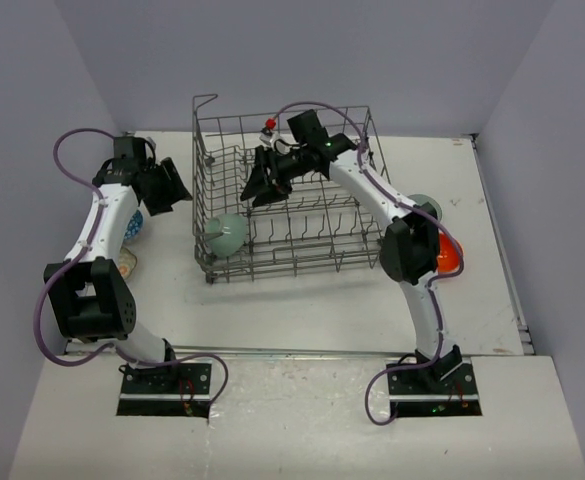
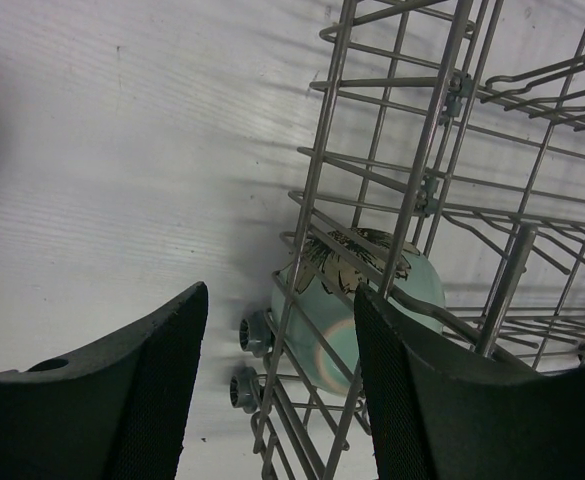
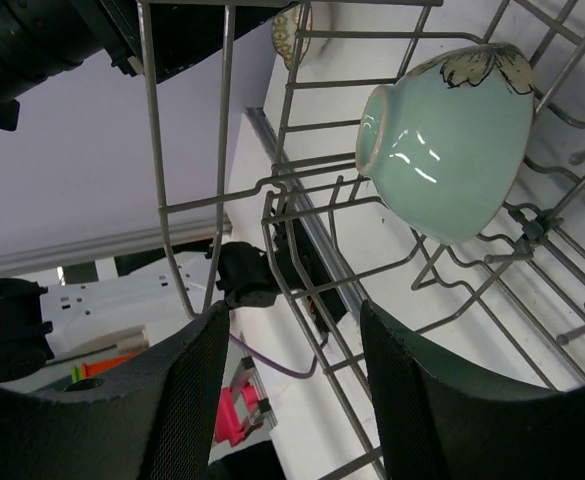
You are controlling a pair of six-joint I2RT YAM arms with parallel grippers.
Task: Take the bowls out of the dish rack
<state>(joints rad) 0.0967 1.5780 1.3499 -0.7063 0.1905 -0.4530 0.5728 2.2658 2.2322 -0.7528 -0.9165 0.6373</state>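
The grey wire dish rack [image 1: 324,225] stands mid-table. One mint-green bowl [image 1: 225,235] lies on its side in the rack's near left corner. My right gripper [image 1: 254,190] is open and empty inside the rack, above and behind that bowl [image 3: 452,140]. My left gripper [image 1: 182,192] is open and empty just outside the rack's left wall, and it sees the bowl [image 2: 337,325] through the wires [image 2: 422,180]. On the table lie a blue bowl [image 1: 134,225] and a whitish patterned bowl [image 1: 124,266] at the left, an orange bowl [image 1: 448,256] and a second mint bowl [image 1: 424,204] at the right.
The rack's upright tines [image 3: 272,200] and side walls surround my right gripper [image 3: 292,390]. The rack's small wheels [image 2: 252,335] rest on the white table by my left gripper [image 2: 282,390]. Grey walls close the table at left, back and right.
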